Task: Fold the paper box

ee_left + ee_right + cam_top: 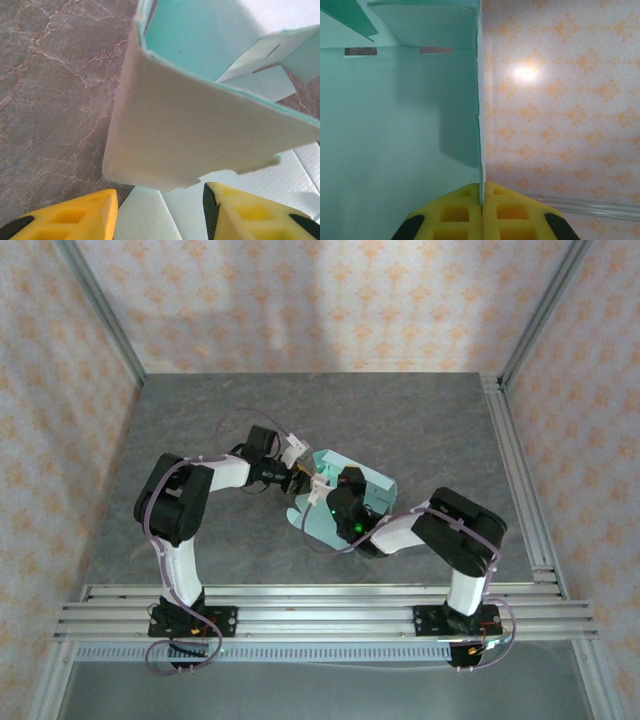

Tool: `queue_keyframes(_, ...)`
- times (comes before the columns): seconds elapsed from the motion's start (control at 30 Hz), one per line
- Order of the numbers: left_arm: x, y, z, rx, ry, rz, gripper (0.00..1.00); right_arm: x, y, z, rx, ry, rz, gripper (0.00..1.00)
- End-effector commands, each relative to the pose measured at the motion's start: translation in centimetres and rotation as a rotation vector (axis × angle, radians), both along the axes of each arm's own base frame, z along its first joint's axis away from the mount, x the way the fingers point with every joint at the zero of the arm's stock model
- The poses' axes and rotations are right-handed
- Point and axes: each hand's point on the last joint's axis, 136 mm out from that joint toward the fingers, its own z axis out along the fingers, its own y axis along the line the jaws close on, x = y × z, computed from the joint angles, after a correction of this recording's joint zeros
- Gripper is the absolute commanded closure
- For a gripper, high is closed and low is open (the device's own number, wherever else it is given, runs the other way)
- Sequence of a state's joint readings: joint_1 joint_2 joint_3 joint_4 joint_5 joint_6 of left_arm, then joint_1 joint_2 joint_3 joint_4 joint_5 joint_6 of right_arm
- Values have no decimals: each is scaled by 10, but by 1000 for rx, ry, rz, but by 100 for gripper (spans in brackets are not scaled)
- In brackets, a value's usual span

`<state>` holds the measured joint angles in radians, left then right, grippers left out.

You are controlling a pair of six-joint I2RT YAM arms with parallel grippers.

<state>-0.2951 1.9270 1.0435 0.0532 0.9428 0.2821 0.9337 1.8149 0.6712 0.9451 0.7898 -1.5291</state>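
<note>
Two robot arms are meeting at the middle of a grey marbled surface [200,420], working on the paper box [378,488], a pale mint card lying at the centre of the top view with some panels already raised. In the right wrist view, the right gripper [483,192] is pinching the thin edge of an upright panel of the box [395,125], its yellow jaws pressed together on the card at the bottom of the frame, with patterned wall [560,100] behind. In the left wrist view, the left gripper [160,192] is hovering just beside another raised panel [200,135], its jaws apart and holding nothing, while flat flaps are lying beneath them. The step in hand appears to be bringing this standing panel up to meet its neighbour. To do it well, the right arm should probably be holding its panel steady as an anchor while the left pushes or grips near the panel's free lower edge, bending along the crease rather than across it. Thin card is likely to buckle, so light, even pressure seems wise.
</note>
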Motion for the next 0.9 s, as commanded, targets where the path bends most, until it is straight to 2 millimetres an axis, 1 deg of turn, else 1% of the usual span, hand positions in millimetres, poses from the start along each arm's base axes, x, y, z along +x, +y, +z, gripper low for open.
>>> queue_keyframes(0.0, 7, -3, 17, -15, -55, -6, 50, 0, 2, 1, 0, -45, -4, 100)
queue_keyframes(0.13, 8, -1, 17, -1, -62, -15, 50, 1, 1, 1, 0, -55, -14, 100)
queue_keyframes(0.23, 4, -3, 18, -4, -72, -47, 50, 0, -1, 2, 1, -50, -19, 100)
queue_keyframes(0.3, -3, -7, 24, -27, -66, -102, 49, -1, -3, 1, -1, -44, -20, 100)
queue_keyframes(0.37, -10, -13, 19, -47, -37, -154, 49, -2, -4, -2, -3, -36, -23, 100)
queue_keyframes(0.57, -22, -25, 22, -63, -22, -244, 49, -2, -5, -4, 2, -30, -29, 100)
queue_keyframes(0.77, -24, -27, 14, -41, -7, -247, 49, -2, -5, -4, 11, -27, -34, 100)
queue_keyframes(0.87, -19, -24, 9, -16, -11, -219, 50, -2, -5, -3, 13, -28, -37, 100)
